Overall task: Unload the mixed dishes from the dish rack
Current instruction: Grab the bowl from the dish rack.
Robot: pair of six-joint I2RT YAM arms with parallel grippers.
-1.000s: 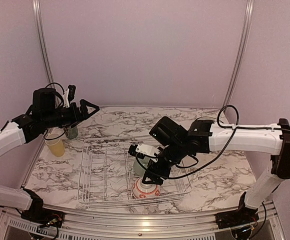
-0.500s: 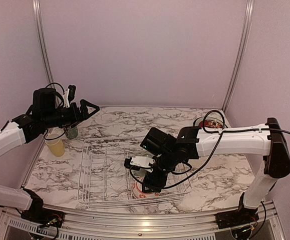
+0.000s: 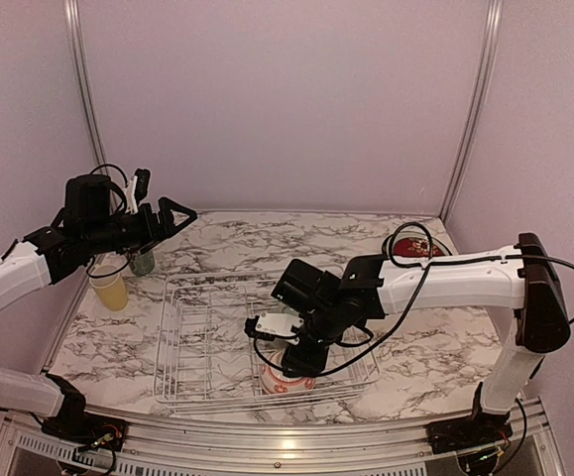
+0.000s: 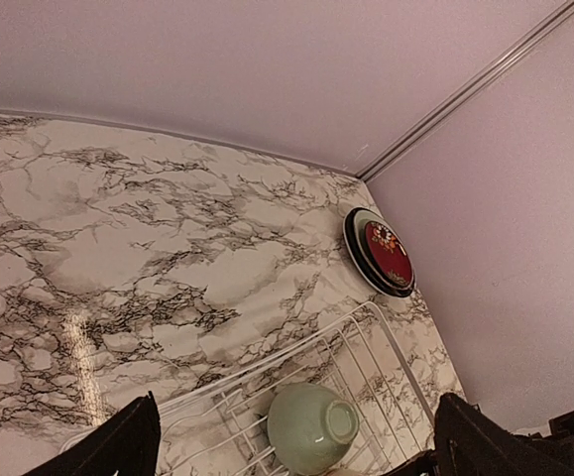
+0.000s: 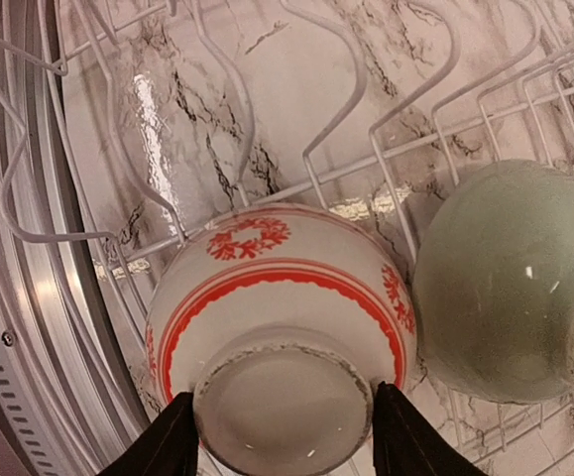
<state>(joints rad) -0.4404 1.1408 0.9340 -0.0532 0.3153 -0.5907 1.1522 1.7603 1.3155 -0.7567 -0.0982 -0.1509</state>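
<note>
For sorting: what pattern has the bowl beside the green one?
Red bands on white bowl; right wrist view.
</note>
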